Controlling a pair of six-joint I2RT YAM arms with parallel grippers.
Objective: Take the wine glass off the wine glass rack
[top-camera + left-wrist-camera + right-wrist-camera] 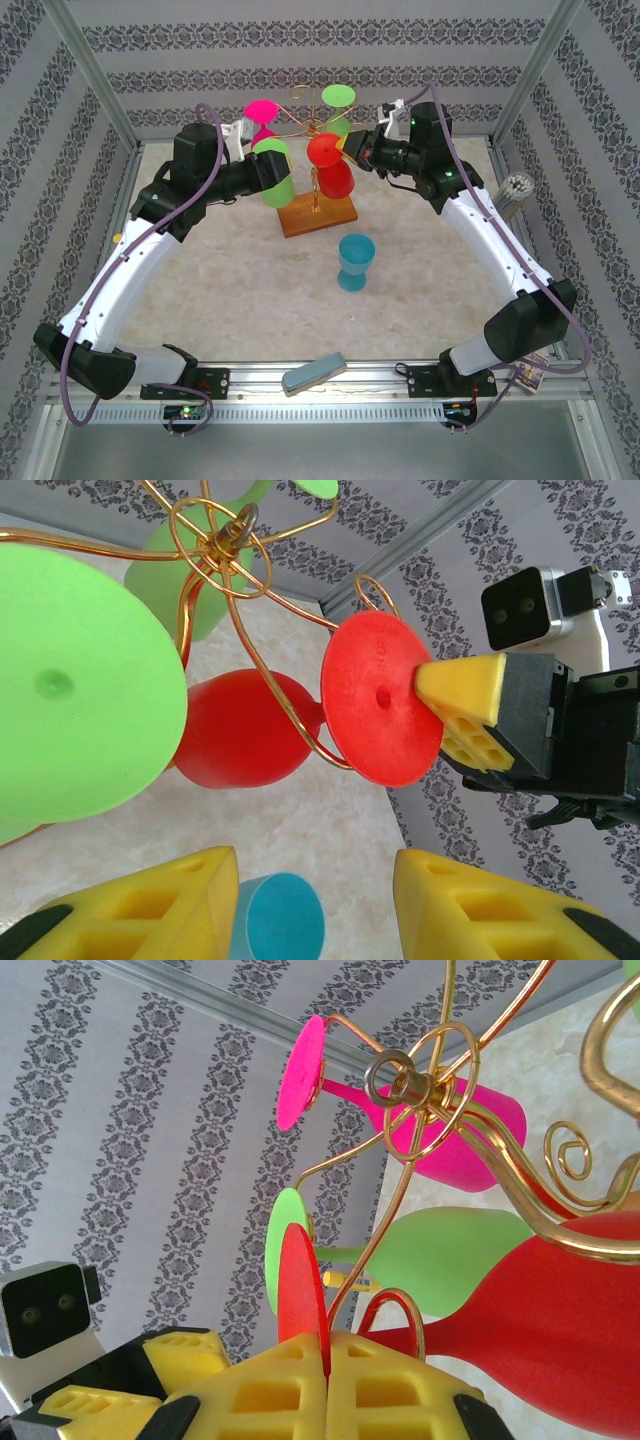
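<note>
The gold wire wine glass rack [316, 130] stands on its brown wooden base [318, 216] at the middle back of the table. A red wine glass [330, 165] hangs upside down from one scroll arm. My right gripper [328, 1360] is shut on the rim of that glass's red foot disc [303, 1290], and the red bowl [560, 1330] reaches away to the right. The left wrist view looks at the same foot disc [385, 695] with a yellow right fingertip [470, 705] against it. My left gripper [315, 910] is open and holds nothing, beside a green glass [276, 180].
More glasses hang on the rack: a pink one [262, 112] and a green one [338, 97] at the back. A blue cup [355, 262] stands on the table in front of the rack. A white bundle [515, 190] is at the right wall and a grey block [313, 372] at the near edge.
</note>
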